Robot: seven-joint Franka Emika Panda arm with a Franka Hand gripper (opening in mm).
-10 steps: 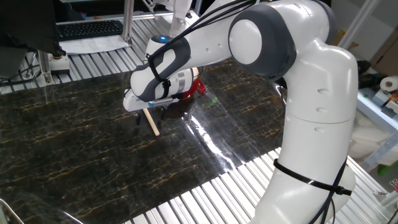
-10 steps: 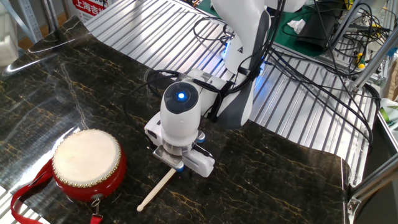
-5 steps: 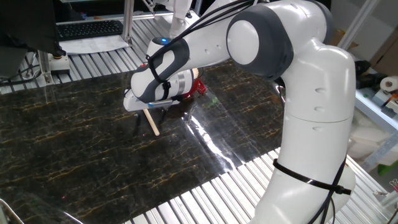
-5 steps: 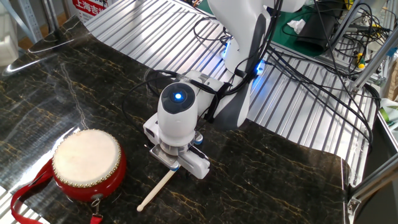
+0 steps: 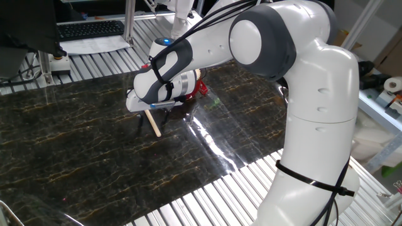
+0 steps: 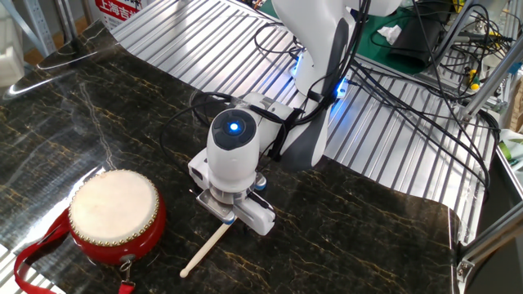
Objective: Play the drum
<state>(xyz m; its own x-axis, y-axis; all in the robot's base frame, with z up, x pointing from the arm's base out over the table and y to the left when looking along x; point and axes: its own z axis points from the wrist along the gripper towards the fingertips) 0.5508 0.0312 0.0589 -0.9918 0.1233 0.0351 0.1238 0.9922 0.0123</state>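
The gripper [image 6: 231,220] sits low over the upper end of the stick [image 6: 206,249], which lies on the desk [image 6: 351,237]; the jaws are open and do not grip it. The drum [image 6: 114,214] stands unstruck, well off to the jaws' side, so playing remains ahead

Glossy dark marble-look table top [image 6: 98,122] at frame centre, ribbed shiny metal surround [image 6: 384,147], smooth white plastic arm shell [image 5: 320,88], pale matt wooden stick [image 6: 204,249], drum [image 6: 114,214] with cream matt skin and glossy red body.
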